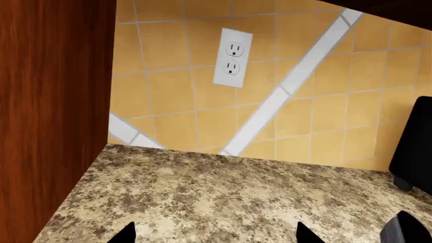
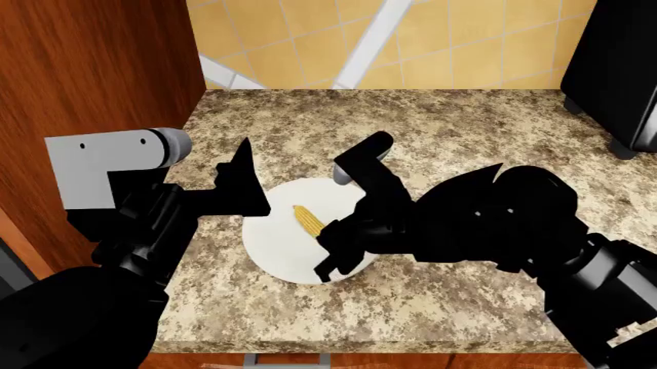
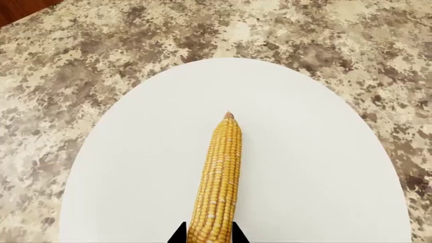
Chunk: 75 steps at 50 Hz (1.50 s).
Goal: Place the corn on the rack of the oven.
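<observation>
Right gripper [image 3: 208,235] straddles the corn [image 3: 218,182] on the plate [image 3: 324,167], jaws closed on it — squeeze squarely mid-cob before lifting!

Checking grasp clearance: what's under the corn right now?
The corn lies on a white plate, which sits on the speckled counter. The right gripper has a fingertip on each side of the cob's near end. The counter under the plate is bare.
</observation>
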Motion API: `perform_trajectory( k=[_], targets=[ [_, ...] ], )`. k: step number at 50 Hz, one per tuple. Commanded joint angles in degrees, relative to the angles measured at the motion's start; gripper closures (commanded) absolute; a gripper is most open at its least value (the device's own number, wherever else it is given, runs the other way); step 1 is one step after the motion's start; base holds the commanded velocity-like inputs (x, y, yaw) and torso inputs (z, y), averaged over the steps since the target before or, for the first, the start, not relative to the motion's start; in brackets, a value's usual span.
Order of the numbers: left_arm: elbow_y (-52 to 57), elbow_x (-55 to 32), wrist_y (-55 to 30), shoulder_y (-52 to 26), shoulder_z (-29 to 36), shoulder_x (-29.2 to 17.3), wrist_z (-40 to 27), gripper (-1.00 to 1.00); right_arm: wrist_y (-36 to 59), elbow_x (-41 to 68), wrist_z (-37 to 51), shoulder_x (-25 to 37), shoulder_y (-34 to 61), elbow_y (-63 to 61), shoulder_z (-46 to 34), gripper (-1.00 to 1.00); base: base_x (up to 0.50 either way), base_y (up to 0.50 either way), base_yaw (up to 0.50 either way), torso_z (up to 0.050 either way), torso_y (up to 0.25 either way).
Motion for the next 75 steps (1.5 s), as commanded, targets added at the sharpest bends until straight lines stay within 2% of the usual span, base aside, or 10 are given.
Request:
perform_trajectory(
  k=[1,11,21,26,31,52,61,75],
  targets=[
    [0.03,-0.32,0.14,-0.17,0.03,-0.22,-0.22,-1.0,0.17,0.32,0.31,0.32,0.53,-0.68,0.19,1.0,0.0,0.0,0.0,0.0,0.0],
    [0.55,-1.22,0.01,-0.6,-0.1,-0.5,-0.85,-1.0,0.24,1.0,1.92,1.21,1.57,-2.58,1.29,1.0,0.0,0.0,0.0,0.0,0.0],
    [1.44,-2.59,-0.08,-1.1,-0.42,-0.81,-1.86,-1.0,3.01,6.96,9.58,4.51,5.31,-10.04,6.31,1.0,0.0,0.0,0.0,0.0,0.0],
    [1.99,-2.95,0.18,-0.89,-0.87,-1.24,-2.0,-1.0,3.72,11.87,16.15,7.2,3.96,-16.04,9.02,1.0,0.0,0.0,0.0,0.0,0.0],
    [2.67,-3.72,0.39,-1.03,-1.37,-1.61,-2.34,-1.0,1.25,17.46,26.47,10.34,1.53,-24.5,13.44,1.0,0.0,0.0,0.0,0.0,0.0],
    [4.91,-3.5,1.68,-1.62,-2.04,-2.34,-1.87,-1.0,-8.65,20.67,49.45,18.58,-5.81,-44.37,22.11,1.0,0.0,0.0,0.0,0.0,0.0],
    [6.12,-0.94,2.6,0.11,-1.51,-2.42,-0.78,-1.0,-12.75,17.29,52.17,21.18,-10.48,-50.69,24.93,1.0,0.0,0.0,0.0,0.0,0.0],
    [6.26,-2.39,2.69,-0.34,-1.4,-2.36,-1.57,-1.0,-13.84,16.97,55.42,22.64,-11.1,-53.55,26.17,1.0,0.0,0.0,0.0,0.0,0.0]
  ],
)
